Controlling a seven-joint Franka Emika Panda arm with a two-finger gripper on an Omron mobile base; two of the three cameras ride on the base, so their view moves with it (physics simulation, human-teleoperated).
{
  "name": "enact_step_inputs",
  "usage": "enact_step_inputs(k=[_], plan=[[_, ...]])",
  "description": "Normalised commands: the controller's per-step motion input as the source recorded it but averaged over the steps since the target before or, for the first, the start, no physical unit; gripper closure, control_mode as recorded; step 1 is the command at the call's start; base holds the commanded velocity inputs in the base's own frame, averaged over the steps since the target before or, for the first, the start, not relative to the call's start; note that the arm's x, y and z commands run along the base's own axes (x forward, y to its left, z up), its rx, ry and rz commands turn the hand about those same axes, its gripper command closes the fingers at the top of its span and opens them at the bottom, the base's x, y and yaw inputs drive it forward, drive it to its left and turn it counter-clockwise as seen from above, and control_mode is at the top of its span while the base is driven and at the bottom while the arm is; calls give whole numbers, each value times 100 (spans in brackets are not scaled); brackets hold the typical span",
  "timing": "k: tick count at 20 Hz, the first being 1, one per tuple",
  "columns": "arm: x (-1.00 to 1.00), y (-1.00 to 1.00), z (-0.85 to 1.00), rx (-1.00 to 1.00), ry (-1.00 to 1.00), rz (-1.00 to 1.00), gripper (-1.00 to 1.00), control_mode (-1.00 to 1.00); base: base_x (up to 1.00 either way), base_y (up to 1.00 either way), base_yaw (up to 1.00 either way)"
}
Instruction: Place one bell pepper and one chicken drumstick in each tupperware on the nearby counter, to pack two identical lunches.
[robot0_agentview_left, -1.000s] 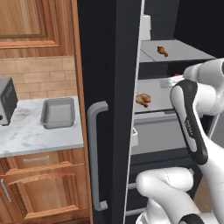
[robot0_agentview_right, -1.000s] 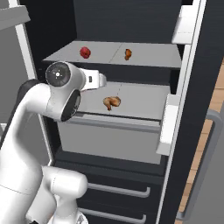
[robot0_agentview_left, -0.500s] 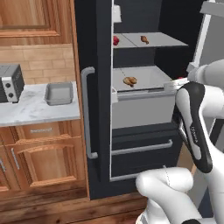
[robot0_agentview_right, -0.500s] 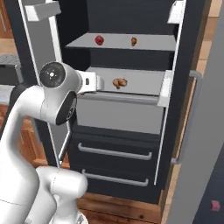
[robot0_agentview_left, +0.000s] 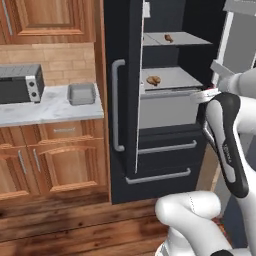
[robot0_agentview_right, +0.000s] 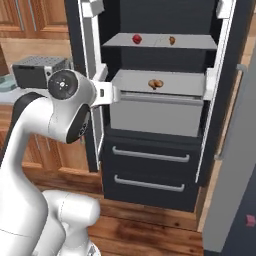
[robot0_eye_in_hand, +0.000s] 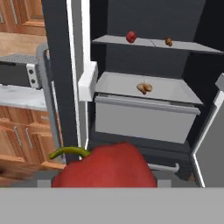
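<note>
The pincer (robot0_agentview_right: 104, 93) is stretched out toward the open fridge (robot0_agentview_right: 160, 125). In the hand view a red bell pepper (robot0_eye_in_hand: 105, 166) sits right where the finger tips are and hides them. The pincer is holding it, opened wide around it. Its green stem (robot0_eye_in_hand: 70, 152) curls off to the left in that view.

The hand view and the right base view look into the fridge. A second pepper (robot0_eye_in_hand: 131, 36) sits on the top shelf, with a small drumstick (robot0_eye_in_hand: 168, 41) well apart to its right. A plump drumstick (robot0_eye_in_hand: 144, 88) lies on the shelf below, just above the drawer (it lies sideways, left to right).

The left base view looks at the counter (robot0_agentview_left: 50, 107) beside the fridge. The grey tupperware (robot0_agentview_left: 81, 93) stands there, near a toaster oven (robot0_agentview_left: 20, 82). The right base view shows a bit of the teal tupperware (robot0_agentview_right: 4, 84) at its left edge.
</note>
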Motion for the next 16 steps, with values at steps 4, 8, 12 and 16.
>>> enact_step_inputs(k=[4,8,12,16], plan=[[0,0,0,0,0,0,100,100,0,100,-1],[0,0,0,0,0,0,100,100,0,100,-3],[0,0,0,0,0,0,100,100,2,100,-3],[0,0,0,0,0,0,100,100,23,100,-4]])
